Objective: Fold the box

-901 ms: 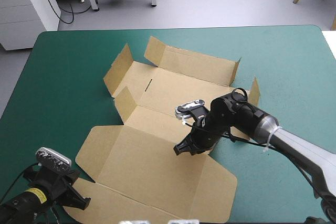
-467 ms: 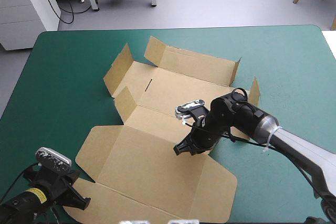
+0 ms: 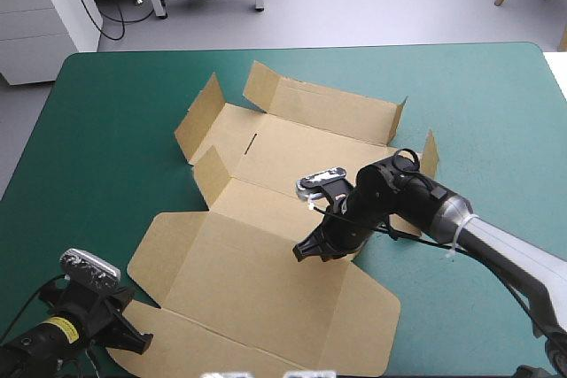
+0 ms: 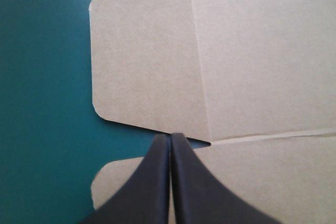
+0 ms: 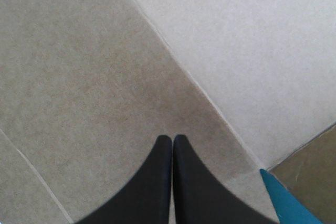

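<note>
High view: a yellow label (image 3: 58,329) sits on the left arm, its print too small to read. The box (image 3: 266,263) is a cut sheet of brown board lying open at the middle of the table, on the smooth teal-green cover (image 3: 115,112). Its near panels lie flat and its far flaps (image 3: 199,117) tilt upward. The right gripper (image 3: 301,256) points down at the board near the box's right edge, beside a crease. The left gripper (image 3: 142,341) hangs at the box's near left corner.

In the left wrist view the left gripper (image 4: 170,136) has its black fingers pressed together in one point. It is over the notch between two rounded flaps, with plain board (image 4: 252,66) ahead and cover (image 4: 42,77) beside it.

In the right wrist view the right gripper (image 5: 172,139) is likewise closed on nothing, its tip over a board panel (image 5: 105,77) just beside a crease line. A sliver of cover (image 5: 283,195) shows beside it. Whether the tip touches the board cannot be told.
</note>
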You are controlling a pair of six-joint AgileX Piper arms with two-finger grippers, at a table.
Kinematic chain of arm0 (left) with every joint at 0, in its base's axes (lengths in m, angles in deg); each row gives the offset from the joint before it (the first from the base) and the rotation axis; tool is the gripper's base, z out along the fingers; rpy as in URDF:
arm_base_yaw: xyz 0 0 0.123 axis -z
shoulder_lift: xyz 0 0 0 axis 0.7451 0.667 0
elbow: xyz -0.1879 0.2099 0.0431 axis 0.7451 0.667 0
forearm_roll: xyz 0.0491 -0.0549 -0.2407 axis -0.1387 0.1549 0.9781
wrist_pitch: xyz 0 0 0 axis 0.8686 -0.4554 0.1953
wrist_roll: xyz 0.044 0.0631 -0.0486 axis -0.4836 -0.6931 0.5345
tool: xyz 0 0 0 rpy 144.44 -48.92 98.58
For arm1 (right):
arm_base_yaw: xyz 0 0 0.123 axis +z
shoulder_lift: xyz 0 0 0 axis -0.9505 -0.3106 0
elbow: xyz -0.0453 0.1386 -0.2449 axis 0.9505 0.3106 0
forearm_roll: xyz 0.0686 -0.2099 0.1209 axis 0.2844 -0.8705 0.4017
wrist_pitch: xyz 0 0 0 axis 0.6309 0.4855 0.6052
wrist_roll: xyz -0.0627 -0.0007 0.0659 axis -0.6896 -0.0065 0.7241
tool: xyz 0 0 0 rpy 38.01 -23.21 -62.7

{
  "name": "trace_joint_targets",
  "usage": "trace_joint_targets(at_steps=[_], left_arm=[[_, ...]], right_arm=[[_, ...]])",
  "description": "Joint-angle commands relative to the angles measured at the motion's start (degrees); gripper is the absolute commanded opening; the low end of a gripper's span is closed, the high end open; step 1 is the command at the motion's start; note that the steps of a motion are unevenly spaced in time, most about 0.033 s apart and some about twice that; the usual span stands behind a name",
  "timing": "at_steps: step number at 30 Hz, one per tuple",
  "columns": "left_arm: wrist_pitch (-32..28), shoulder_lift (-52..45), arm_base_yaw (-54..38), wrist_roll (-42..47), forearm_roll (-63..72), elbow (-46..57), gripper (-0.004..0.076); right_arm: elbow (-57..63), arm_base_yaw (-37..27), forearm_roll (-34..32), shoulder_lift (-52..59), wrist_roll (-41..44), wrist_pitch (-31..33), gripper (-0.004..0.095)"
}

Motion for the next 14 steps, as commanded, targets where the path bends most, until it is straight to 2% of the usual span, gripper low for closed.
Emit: trace_joint_targets(at_steps=[1, 9, 14], left_arm=[[-2.9, 0.3, 0.1, 0.3, 0.9, -1.6, -0.001], [-2.9, 0.3, 0.1, 0.3, 0.9, -1.6, -0.001], [-2.9, 0.3, 0.1, 0.3, 0.9, -1.6, -0.001]], right_arm=[[-1.8, 0.0, 0.9, 4.8, 1.1, 0.2, -0.0014], [-1.8, 0.0, -6.2, 13.2, 5.7, 8.3, -0.0014], [-1.8, 0.0, -10.0, 20.1, 10.3, 10.3, -0.0014]])
